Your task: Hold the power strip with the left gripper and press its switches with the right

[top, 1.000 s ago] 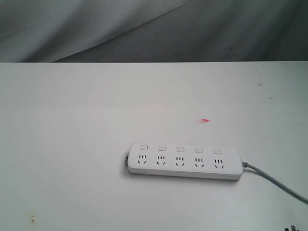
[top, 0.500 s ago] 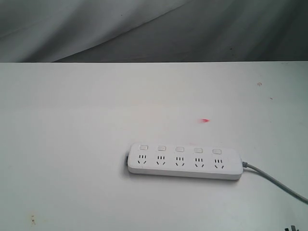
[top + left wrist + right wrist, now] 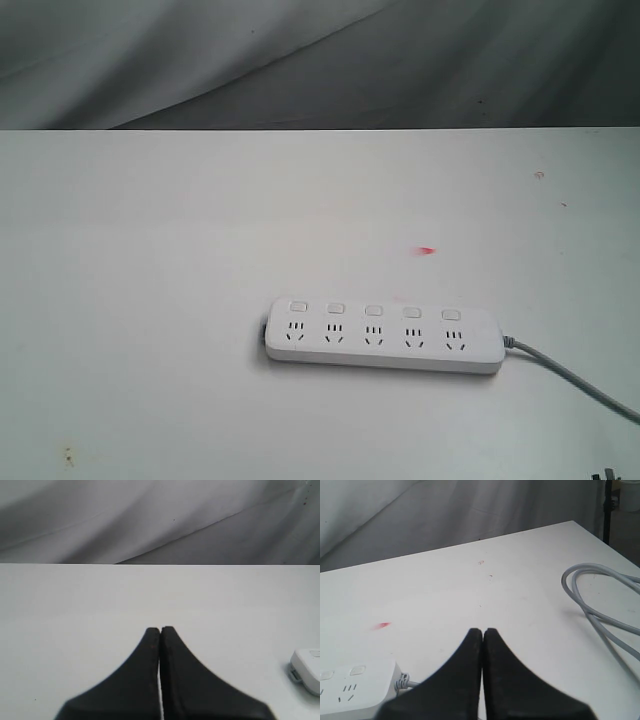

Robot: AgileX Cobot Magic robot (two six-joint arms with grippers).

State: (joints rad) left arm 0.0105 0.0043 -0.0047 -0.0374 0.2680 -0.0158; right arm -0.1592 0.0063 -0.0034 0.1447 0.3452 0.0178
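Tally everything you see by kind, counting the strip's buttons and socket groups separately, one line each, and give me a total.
Power strip: 1
Switches: 5
Socket groups: 5
Grey cord: 1
Red mark: 1
Grippers: 2, the left gripper and the right gripper, both closed and holding nothing
Total: 15
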